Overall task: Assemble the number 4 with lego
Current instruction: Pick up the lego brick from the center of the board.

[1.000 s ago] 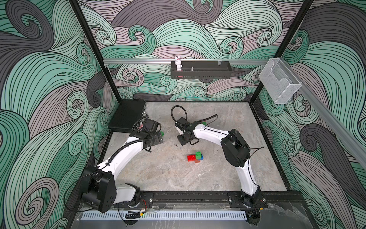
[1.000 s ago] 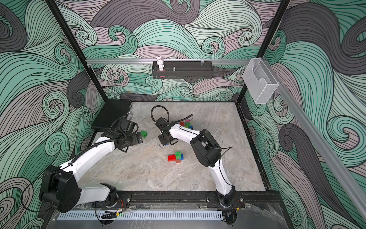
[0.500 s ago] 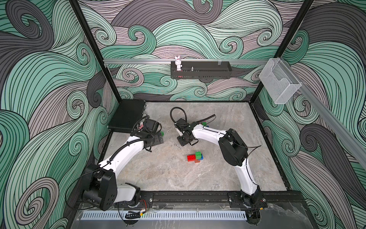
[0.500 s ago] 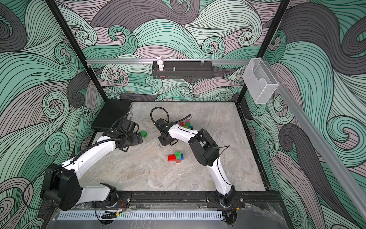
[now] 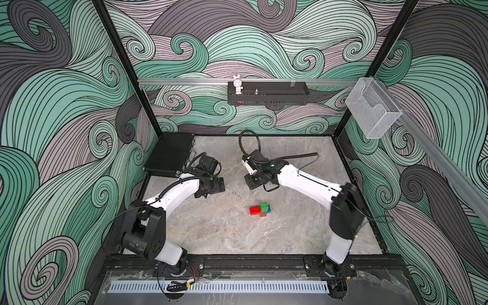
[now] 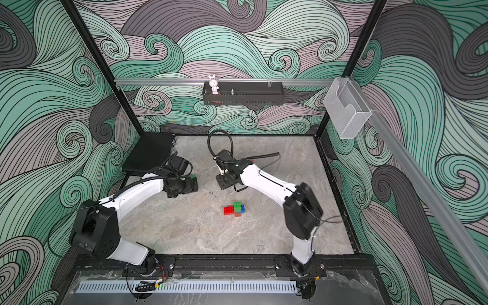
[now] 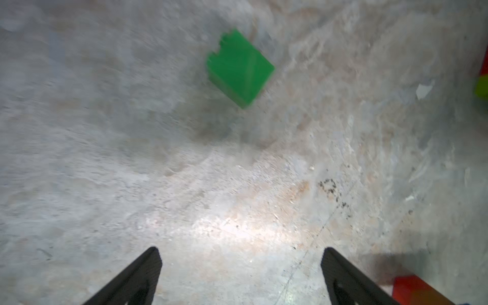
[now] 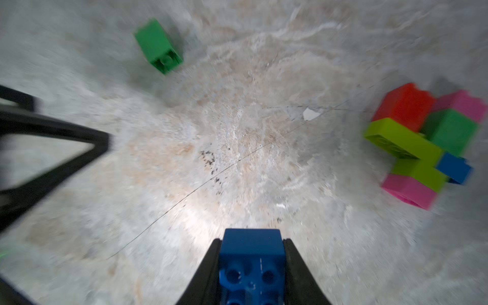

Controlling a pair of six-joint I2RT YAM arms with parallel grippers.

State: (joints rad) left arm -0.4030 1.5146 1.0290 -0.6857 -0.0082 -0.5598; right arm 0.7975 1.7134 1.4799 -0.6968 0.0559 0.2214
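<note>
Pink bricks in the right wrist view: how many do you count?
2. One pink brick lies next to the red brick and the dark green brick; the other sits against a lime brick, apart from the first. Others may be hidden.

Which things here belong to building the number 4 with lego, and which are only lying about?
Belong to the job:
blue brick held in the right jaws; loose green brick; cluster of red, green and blue bricks; heap of spare bricks.

Only lying about:
toy rabbit; black case; black shelf; clear plastic holder.
</note>
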